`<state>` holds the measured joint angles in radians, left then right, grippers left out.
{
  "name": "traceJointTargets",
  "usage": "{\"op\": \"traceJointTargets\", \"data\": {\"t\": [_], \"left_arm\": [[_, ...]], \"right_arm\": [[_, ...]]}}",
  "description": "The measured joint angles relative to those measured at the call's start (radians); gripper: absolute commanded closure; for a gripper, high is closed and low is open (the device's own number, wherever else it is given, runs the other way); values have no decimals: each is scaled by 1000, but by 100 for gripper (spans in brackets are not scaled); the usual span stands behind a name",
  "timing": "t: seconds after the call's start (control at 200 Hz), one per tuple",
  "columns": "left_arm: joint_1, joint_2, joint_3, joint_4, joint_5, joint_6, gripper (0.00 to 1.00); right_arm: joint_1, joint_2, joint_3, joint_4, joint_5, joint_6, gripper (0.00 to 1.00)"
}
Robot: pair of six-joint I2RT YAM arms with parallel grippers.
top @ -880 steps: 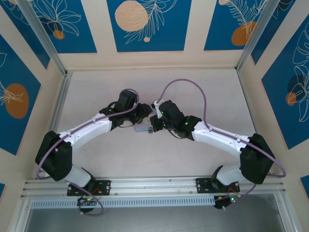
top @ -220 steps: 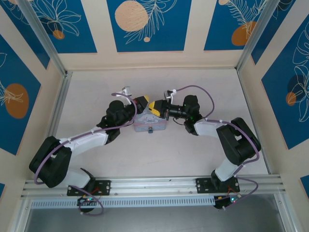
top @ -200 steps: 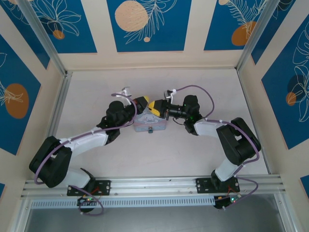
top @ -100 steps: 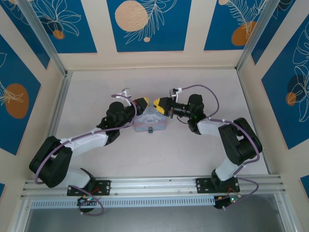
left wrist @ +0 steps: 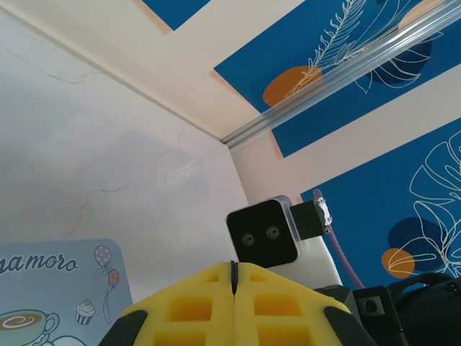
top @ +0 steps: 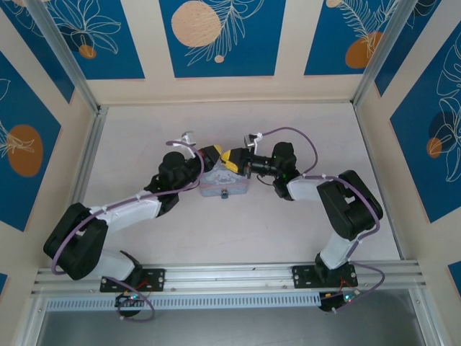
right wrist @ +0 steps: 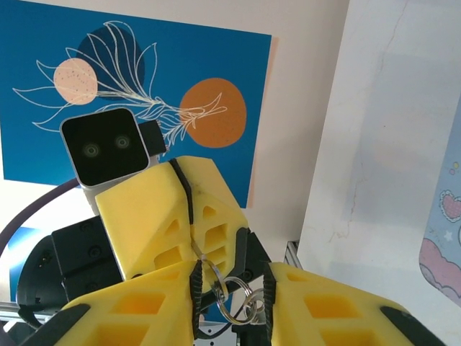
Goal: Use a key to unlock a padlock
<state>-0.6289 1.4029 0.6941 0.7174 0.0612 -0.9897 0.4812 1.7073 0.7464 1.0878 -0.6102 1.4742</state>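
Observation:
A tiny dark padlock [top: 225, 193] hangs at the front of the pastel cartoon tin [top: 225, 180]. Just behind the tin, my left gripper [top: 211, 153] and right gripper [top: 231, 157] meet tip to tip. In the right wrist view the left gripper [right wrist: 186, 209] is shut on the thin key [right wrist: 195, 250]. The key's wire rings [right wrist: 236, 292] dangle in the gap of my right gripper [right wrist: 230, 274]. The right gripper is open, its pads beside the rings. In the left wrist view the left gripper [left wrist: 233, 270] is pressed shut, a thin dark edge showing in its seam.
The tin's printed lid [left wrist: 57, 288] lies at the lower left of the left wrist view. The right wrist's camera block [left wrist: 263, 234] sits close ahead of the left fingers. Blue patterned walls [top: 216, 36] and metal rails [top: 86, 151] bound the pale table.
Half a second ago the right gripper had drawn back to the right. It has now returned leftward to the left gripper's tips. The left arm has held still.

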Motion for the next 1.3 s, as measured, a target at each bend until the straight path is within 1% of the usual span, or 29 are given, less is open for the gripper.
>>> {"op": "traceJointTargets", "data": {"t": [0.1, 0.265, 0.35, 0.48, 0.625, 0.735, 0.805, 0.86, 0.965, 1.11, 1.3], "left_arm": [[-1, 0, 0, 0, -4, 0, 100], [-2, 0, 0, 0, -5, 0, 100], [-3, 0, 0, 1, -11, 0, 100], [-3, 0, 0, -3, -25, -1, 100], [-4, 0, 1, -12, -27, -4, 100], [-4, -1, 23, -76, -27, 0, 77], [-4, -2, 48, -139, -21, 13, 64], [2, -9, 69, -203, -10, 33, 59], [22, -26, 124, -329, 35, 66, 57], [78, -33, 212, -468, 126, 116, 57], [108, -20, 267, -575, 241, 157, 57]], "right_arm": [[3, 0, 0, 18, 0, 5, 71], [3, 3, 0, 38, 0, 19, 79], [3, 10, 0, 49, 0, 26, 86], [3, 18, 0, 59, 0, 34, 100], [3, 19, 0, 65, 0, 45, 100], [-5, 20, -2, 57, 0, 45, 100], [-12, 20, -3, 47, 0, 44, 100], [-19, 19, -9, 36, -1, 36, 100], [-37, 17, -30, -8, -9, 12, 100], [-55, 2, -60, -68, -24, -20, 100], [-63, -25, -67, -87, -35, -29, 100]]}}
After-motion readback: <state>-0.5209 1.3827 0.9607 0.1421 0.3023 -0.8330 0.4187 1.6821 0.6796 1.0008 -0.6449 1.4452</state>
